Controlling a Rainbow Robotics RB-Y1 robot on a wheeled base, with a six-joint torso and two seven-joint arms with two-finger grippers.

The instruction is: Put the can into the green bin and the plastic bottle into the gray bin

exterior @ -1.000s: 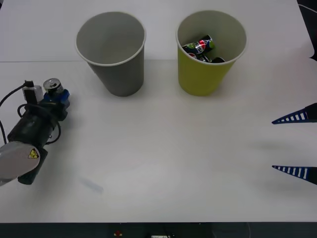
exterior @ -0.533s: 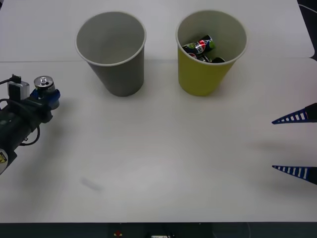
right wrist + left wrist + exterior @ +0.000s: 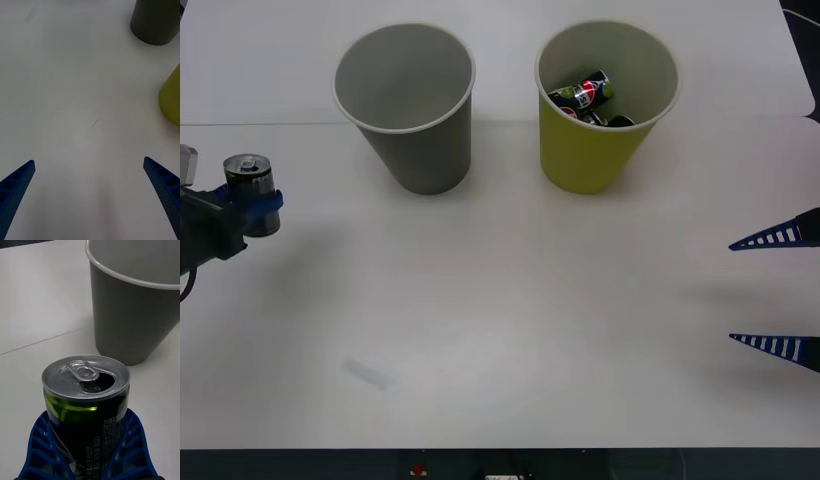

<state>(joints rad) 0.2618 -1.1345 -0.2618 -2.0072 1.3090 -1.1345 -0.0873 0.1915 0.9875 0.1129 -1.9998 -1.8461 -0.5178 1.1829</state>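
Observation:
My left gripper (image 3: 252, 205) is shut on the can (image 3: 248, 172), which is held up in the air over the table's far left, well left of the gray bin (image 3: 408, 110). In the left wrist view the can (image 3: 86, 397) has a dark body with a green patch and a silver top with an opened tab. It sits between the blue fingers (image 3: 37, 442), with the gray bin (image 3: 138, 315) just behind it. The green bin (image 3: 600, 120) stands to the right of the gray one. My right gripper (image 3: 775, 290) hangs open at the right edge. The plastic bottle is out of view.
Dark cans with red-and-blue logos (image 3: 585, 95) lie inside the green bin. A faint smudge (image 3: 370, 373) marks the white table (image 3: 510, 300) near its front left. The right wrist view looks over bare table toward the gray bin (image 3: 155, 22) and green bin (image 3: 171, 97).
My left arm has drawn back to the left with the can, farther from the bins and partly out of view. The right gripper has not moved.

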